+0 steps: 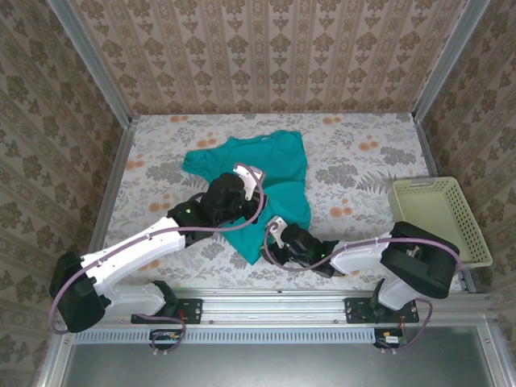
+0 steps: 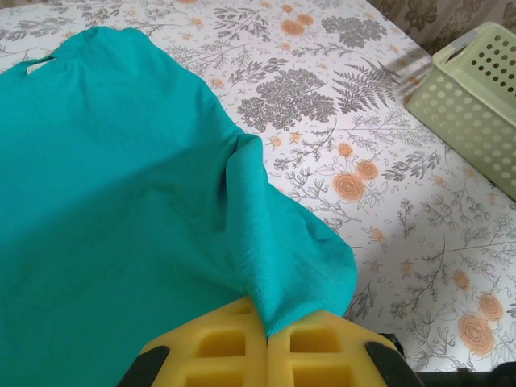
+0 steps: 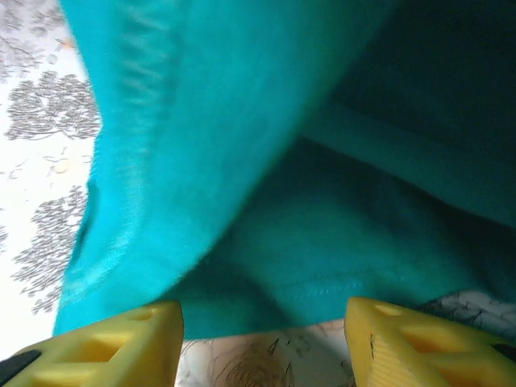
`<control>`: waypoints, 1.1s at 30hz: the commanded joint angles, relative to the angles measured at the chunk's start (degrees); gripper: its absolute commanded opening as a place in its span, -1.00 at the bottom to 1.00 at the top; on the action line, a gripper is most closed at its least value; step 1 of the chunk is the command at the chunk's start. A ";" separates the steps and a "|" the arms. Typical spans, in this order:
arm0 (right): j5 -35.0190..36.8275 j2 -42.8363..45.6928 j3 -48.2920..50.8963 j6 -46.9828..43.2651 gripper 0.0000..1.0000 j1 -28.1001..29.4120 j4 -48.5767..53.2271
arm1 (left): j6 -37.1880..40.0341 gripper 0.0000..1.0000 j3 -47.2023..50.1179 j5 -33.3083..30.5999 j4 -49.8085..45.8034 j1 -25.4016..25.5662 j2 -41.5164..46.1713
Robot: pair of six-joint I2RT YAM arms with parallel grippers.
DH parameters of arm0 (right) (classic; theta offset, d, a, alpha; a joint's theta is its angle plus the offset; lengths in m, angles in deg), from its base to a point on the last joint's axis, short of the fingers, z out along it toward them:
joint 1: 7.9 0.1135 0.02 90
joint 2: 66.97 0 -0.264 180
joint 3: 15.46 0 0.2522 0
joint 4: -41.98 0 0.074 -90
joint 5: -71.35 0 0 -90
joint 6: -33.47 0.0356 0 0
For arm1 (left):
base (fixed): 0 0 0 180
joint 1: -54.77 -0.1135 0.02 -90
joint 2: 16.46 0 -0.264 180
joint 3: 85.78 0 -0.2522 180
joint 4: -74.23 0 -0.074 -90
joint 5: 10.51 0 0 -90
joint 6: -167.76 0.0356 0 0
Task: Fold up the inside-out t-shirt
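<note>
Yellow hollow-celled fingers of the left gripper (image 2: pixel 266 326) are pressed together on a fold of the inside-out t-shirt (image 2: pixel 105 210). The pinched cloth rises in a soft ridge just ahead of them. The right gripper (image 3: pixel 262 339) stands spread, its two yellow fingers apart, with the shirt's stitched hem hanging just beyond them. Shirt: plain teal knit, matte and rumpled, lying mid-table on the floral-printed tabletop (image 1: pixel 363 161). Its long axis runs far to near, neck toward the back wall and lower hem toward the arms. A pale perforated plastic basket (image 1: pixel 439 218) sits well apart at the right edge.
</note>
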 commanded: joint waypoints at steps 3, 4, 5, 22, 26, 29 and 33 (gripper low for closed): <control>7.81 -2.55 -3.75 -3.71 0.14 -2.10 -0.22 | 2.27 -1.00 -2.20 0.86 -1.80 -0.42 3.06; 8.71 -2.74 -4.16 -4.06 0.14 -2.69 0.05 | 2.43 -1.00 -2.21 0.70 -2.07 -0.41 3.58; 9.25 -3.00 -4.57 -4.59 0.15 -3.31 -0.14 | 2.67 -1.00 -2.19 0.79 -2.31 -0.45 4.05; 21.16 -8.22 -10.36 -1.05 0.19 -9.42 -11.82 | 2.65 -1.00 -11.98 6.85 -2.01 0.06 3.25; 17.85 -10.42 -11.52 2.09 0.19 -11.91 -14.22 | 2.74 -1.00 -14.66 8.02 -2.20 1.13 2.82; 12.42 -11.42 -11.69 5.05 0.19 -14.70 -16.16 | 3.27 -1.00 -16.74 7.56 -3.11 2.09 2.95; 11.46 -13.47 -16.07 4.46 0.21 -14.89 -12.69 | 3.28 -1.00 -18.73 8.30 -2.69 2.78 2.82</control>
